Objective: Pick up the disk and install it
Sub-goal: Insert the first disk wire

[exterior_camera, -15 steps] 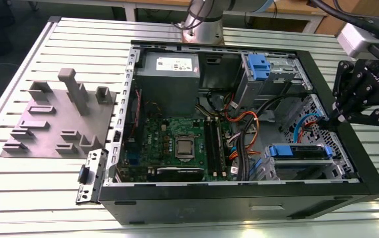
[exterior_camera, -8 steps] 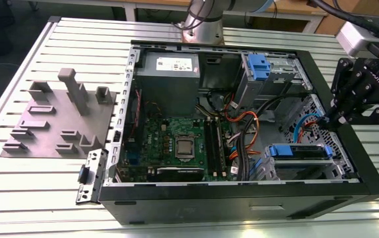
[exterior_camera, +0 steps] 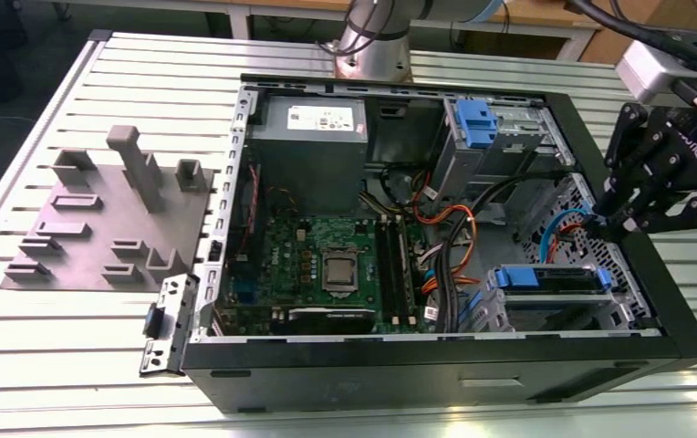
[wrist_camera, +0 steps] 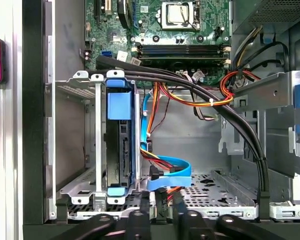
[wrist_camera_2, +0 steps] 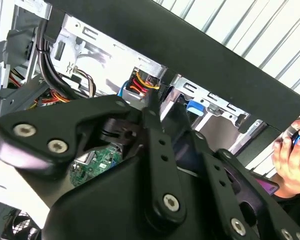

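**The claw hangs over the edge of the computer box, close to the disk**

The claw [exterior_camera: 626,224] is up in the air by the black wall of the computer box [exterior_camera: 640,301], which lies open on the bench [exterior_camera: 32,338]. The claw is a little apart. The disk [wrist_camera: 121,150] stands on its edge in a metal cage [wrist_camera: 80,190] inside the box, with its blue holder [exterior_camera: 549,276] facing up. I think the job right now is gripping the plug end of the blue and red cables. To do it well, the claw should go straight and slow and stay off the black wall. It should grab the cables by their plug end. A blue cable [wrist_camera: 170,170] lies just beside the disk, and thick black cables [wrist_camera: 190,82] run near it, so the claw must not hook the black ones. A person's hand [wrist_camera_2: 290,160] is near the box too, so go gently.
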